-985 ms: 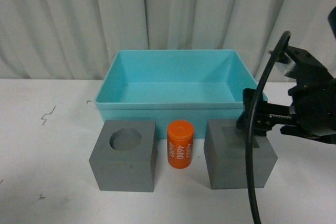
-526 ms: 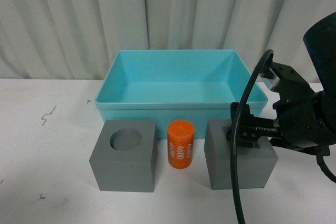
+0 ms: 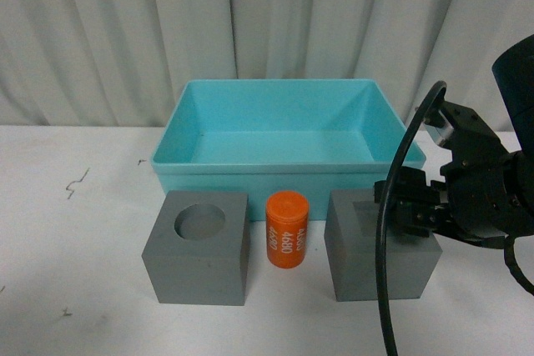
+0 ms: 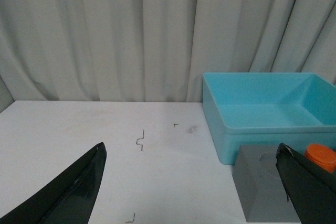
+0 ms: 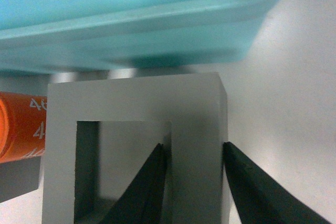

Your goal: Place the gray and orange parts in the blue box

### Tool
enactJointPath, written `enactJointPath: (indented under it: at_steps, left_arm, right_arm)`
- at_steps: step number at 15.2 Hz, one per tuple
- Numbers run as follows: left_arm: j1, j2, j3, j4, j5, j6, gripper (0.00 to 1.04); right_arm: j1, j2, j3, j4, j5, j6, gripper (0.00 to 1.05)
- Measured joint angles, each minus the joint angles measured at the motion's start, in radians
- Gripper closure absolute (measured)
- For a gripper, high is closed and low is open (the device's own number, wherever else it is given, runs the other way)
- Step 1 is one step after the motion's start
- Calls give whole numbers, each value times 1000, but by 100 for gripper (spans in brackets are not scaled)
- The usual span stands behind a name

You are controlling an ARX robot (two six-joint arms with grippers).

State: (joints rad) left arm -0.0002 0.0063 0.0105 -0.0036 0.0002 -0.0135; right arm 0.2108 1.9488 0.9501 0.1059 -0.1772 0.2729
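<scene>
Closely, right gripper (image 5: pixel 193 145) fingers (image 5: pixel 247 187) narrow, straddling one wall of square-recess cube (image 5: pixel 131 100), one inside, one outside, grip unclear, cube just before box (image 3: pixel 275 174), beside cylinder (image 3: pixel 286 231), left gripper (image 4: pixel 184 192) wide.

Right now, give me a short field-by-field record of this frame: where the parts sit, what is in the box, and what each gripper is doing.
blue box: at the back of the table, no parts inside
round-recess cube: on the table, left end of the row in front of the box
orange cylinder: upright, between the cubes
square-recess cube: on the table, right end of the row
right gripper: fingers straddle a side wall of the square-recess cube, one in the recess and one outside; grip unclear
left gripper: open, holding nothing
</scene>
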Motion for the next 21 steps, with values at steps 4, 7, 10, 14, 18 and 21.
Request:
enactJointPath:
  at_steps: [4,7,10,14,18,21]
  left_arm:
    - [0,0,0,0,0,0,7]
    - [0,0,0,0,0,0,7]
    - [0,0,0,0,0,0,7]
    - [0,0,0,0,0,0,7]
    - [0,0,0,0,0,0,7]
    - [0,0,0,0,0,0,7]
  right_arm:
    - [16,-83,-38,-43,27,1,86]
    - [34,-240,-56,-89,25,-4,86]
    - [28,-329,24,-148,23,-37,86]
    - [-36,-164,277,-174,57,-84,86]
    - [-32,-1,502,-279,81,-91,86]
    - [17,193,700,-348,115,-69,86]
